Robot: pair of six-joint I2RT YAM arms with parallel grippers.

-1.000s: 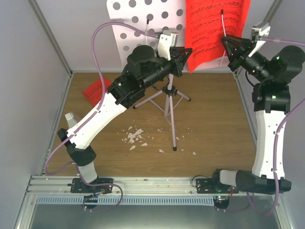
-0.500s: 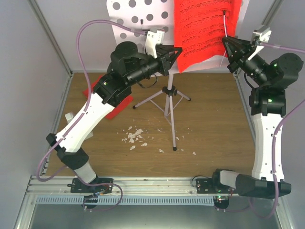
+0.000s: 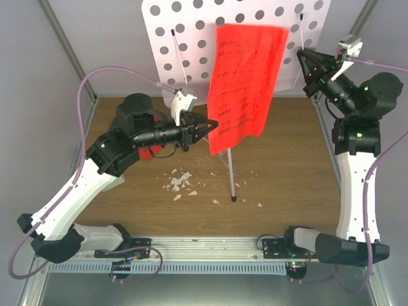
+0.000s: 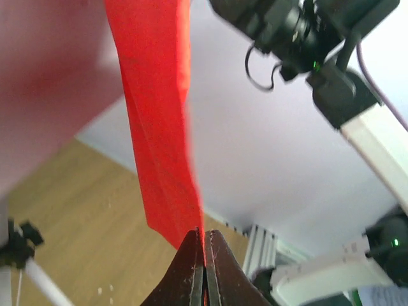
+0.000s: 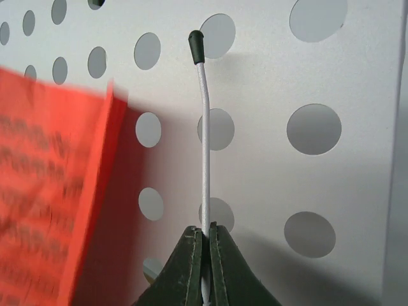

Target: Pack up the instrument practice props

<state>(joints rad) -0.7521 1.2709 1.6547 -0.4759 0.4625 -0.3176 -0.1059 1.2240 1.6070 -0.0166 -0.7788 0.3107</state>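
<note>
A brown wood-grain surface [image 3: 287,166] is lying flat inside a booth, with pale grey panel walls [image 3: 38,95] rising around it. Silver aluminium posts [image 3: 71,54] are slanting up the back corners, and a ribbed silver rail [image 3: 210,242] is spanning the near edge. Soft, even light is filling the space. Small white crumbs [image 3: 180,183] are lying scattered near the middle.

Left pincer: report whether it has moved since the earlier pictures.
Yes. The left pincer came down toward the white crumbs, pulling the red sheet with it.
</note>
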